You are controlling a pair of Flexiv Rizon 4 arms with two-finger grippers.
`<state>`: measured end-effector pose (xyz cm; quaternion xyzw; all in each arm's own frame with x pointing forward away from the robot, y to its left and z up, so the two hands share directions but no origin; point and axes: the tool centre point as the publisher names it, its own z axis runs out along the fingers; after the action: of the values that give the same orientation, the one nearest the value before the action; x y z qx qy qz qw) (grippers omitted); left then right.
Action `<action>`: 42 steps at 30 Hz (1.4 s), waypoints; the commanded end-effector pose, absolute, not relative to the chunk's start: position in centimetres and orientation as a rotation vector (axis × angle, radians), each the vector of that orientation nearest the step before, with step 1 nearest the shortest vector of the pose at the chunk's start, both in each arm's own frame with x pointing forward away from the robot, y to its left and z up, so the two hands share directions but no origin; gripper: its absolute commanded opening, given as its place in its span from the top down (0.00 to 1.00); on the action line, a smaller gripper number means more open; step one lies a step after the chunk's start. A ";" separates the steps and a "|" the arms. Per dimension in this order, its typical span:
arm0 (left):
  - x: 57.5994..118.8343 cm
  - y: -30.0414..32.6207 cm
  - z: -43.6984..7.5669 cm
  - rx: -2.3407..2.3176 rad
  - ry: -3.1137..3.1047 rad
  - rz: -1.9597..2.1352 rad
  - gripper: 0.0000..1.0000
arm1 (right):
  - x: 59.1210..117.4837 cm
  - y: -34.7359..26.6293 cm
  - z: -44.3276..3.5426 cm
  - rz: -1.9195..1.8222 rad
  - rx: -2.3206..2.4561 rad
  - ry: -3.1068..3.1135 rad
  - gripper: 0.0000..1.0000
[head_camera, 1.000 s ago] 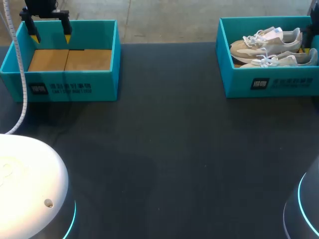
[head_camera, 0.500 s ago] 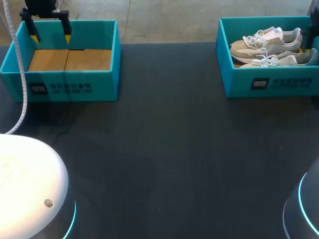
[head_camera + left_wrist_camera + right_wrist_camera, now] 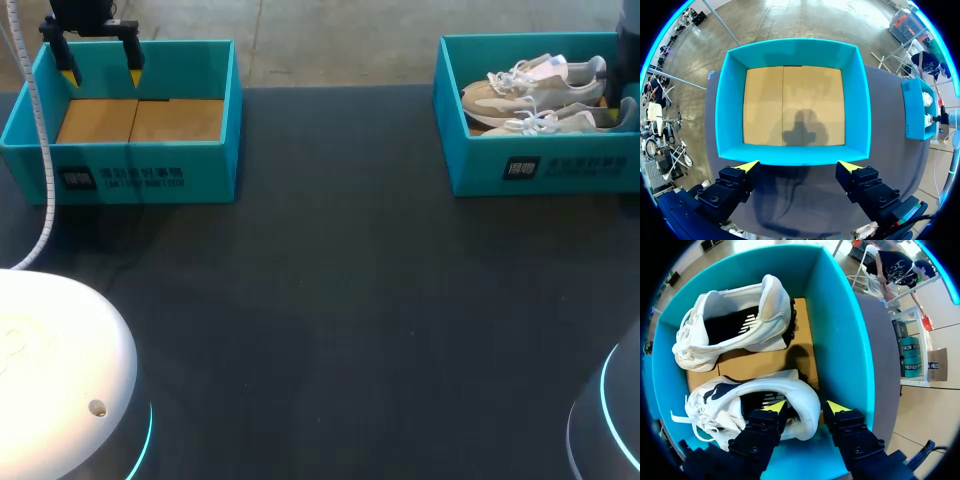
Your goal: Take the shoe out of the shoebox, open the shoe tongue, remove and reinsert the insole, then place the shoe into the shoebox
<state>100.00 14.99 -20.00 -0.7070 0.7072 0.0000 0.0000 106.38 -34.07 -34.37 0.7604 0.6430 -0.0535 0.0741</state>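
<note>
Shoe (image 3: 560, 120) (image 3: 795, 390), the nearer of the pair, sits upright in the teal shoebox (image 3: 520, 165) (image 3: 840, 330) at the far right of the table (image 3: 330, 300), toe to the left and heel up against the box's right end wall. The second shoe (image 3: 535, 85) (image 3: 767, 310) lies just beyond it in the same box, facing the same way. And here are the right jaws, right over that nearer shoe's heel: they stand open, one yellow fingertip (image 3: 776, 406) above the shoe's mouth, the other out past the heel beside the wall, nothing gripped. Over at the far left, a second teal box (image 3: 140, 170) (image 3: 790, 155) shows only its brown cardboard floor. The left jaws hover above it, spread wide, yellow tips (image 3: 135, 75) (image 3: 747, 166) either side, holding nothing.
</note>
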 end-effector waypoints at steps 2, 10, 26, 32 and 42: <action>100.0 15.0 -20.0 -2.221 2.222 0.000 0.00 | 106.4 -34.4 -35.2 -0.146 2.293 1.931 0.52; 100.0 15.0 -20.0 -2.221 2.222 0.000 0.00 | 106.6 -34.6 -36.8 -0.140 2.315 1.923 0.53; 100.0 15.0 -20.0 -2.221 2.222 0.000 0.00 | 106.3 -34.4 -37.9 -0.211 2.349 1.902 1.00; 100.0 15.0 -20.0 -2.221 2.222 0.000 0.00 | 105.8 -34.6 -37.1 -0.217 2.368 1.883 1.00; 100.0 15.0 -20.0 -2.221 2.222 0.000 0.00 | 105.1 -34.4 -34.2 -0.205 2.371 1.857 1.00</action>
<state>100.00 14.99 -20.00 -0.7070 0.7072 0.0000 0.0000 105.82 -34.64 -35.36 0.7836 0.6148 -0.0701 0.0556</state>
